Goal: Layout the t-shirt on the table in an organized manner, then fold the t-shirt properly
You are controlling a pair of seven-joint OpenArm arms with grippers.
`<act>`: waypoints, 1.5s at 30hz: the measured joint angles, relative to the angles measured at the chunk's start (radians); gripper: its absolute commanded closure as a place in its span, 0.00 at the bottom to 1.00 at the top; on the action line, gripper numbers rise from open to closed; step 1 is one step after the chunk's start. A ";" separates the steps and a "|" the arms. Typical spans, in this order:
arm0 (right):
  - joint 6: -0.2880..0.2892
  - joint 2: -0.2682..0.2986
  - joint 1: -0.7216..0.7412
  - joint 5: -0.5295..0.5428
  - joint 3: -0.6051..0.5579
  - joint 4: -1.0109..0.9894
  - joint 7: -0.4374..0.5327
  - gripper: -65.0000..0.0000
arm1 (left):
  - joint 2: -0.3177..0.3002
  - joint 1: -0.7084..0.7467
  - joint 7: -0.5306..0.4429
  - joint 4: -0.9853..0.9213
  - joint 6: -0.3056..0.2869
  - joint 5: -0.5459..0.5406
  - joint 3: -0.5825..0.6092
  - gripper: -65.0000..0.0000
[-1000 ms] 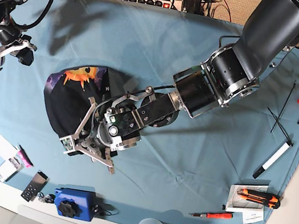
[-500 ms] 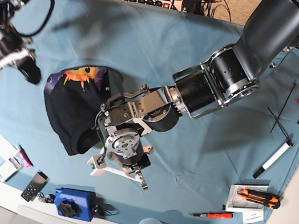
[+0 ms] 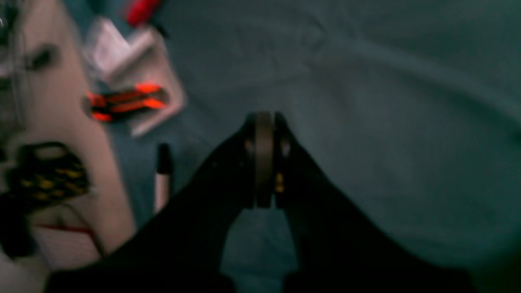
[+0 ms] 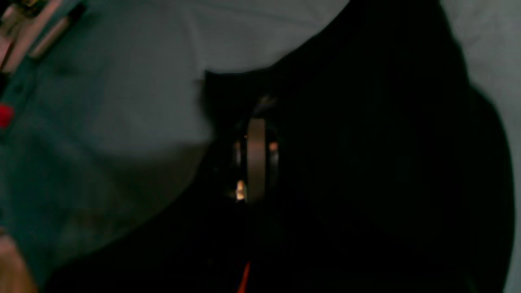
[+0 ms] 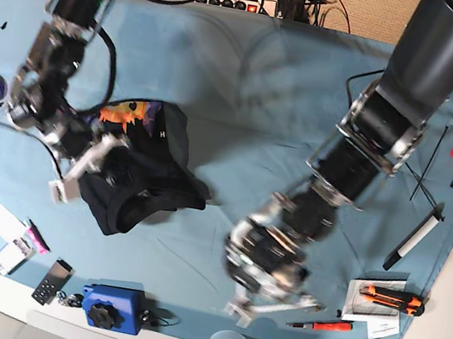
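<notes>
T-shirt (image 5: pixel 134 171), bunched on table (image 5: pixel 251 77); right gripper (image 5: pixel 76 174) closed empty, left gripper (image 5: pixel 273 305) closed empty.

The black t-shirt (image 5: pixel 137 180), left of centre in the base view, is showing an orange sun and purple print at its upper edge, lying on the light teal-blue table (image 5: pixel 251 77), while an orange-and-black tool (image 5: pixel 393 297) is sitting lower right.
</notes>
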 measured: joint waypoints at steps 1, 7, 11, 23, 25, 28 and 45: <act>0.002 -0.015 0.025 -0.043 -0.002 -0.044 0.036 1.00 | -0.010 0.000 -0.002 0.000 -0.012 -0.029 -0.033 1.00; -0.002 -0.045 0.152 -0.200 0.009 -0.341 0.164 1.00 | -0.076 0.002 0.000 0.000 -0.069 -0.201 -0.169 1.00; -0.002 -0.043 0.225 -0.286 0.009 -0.444 0.209 1.00 | -0.135 0.009 0.000 0.001 -0.098 -0.298 -0.236 1.00; -0.010 0.014 0.312 -0.161 0.008 -0.372 0.062 1.00 | -0.329 0.265 -0.044 0.320 -0.202 -0.542 -0.542 1.00; -0.006 0.013 0.303 -0.160 0.007 -0.302 0.029 1.00 | -0.333 0.327 -0.065 0.430 -0.233 -0.585 -0.621 1.00; -0.006 0.014 0.290 -0.147 0.008 -0.170 -0.031 1.00 | -0.328 0.411 -0.100 0.562 -0.270 -0.642 -0.713 1.00; -0.003 0.009 -0.244 0.133 0.257 0.512 -0.335 1.00 | -0.325 0.936 -0.108 0.891 -0.295 -0.671 -0.979 1.00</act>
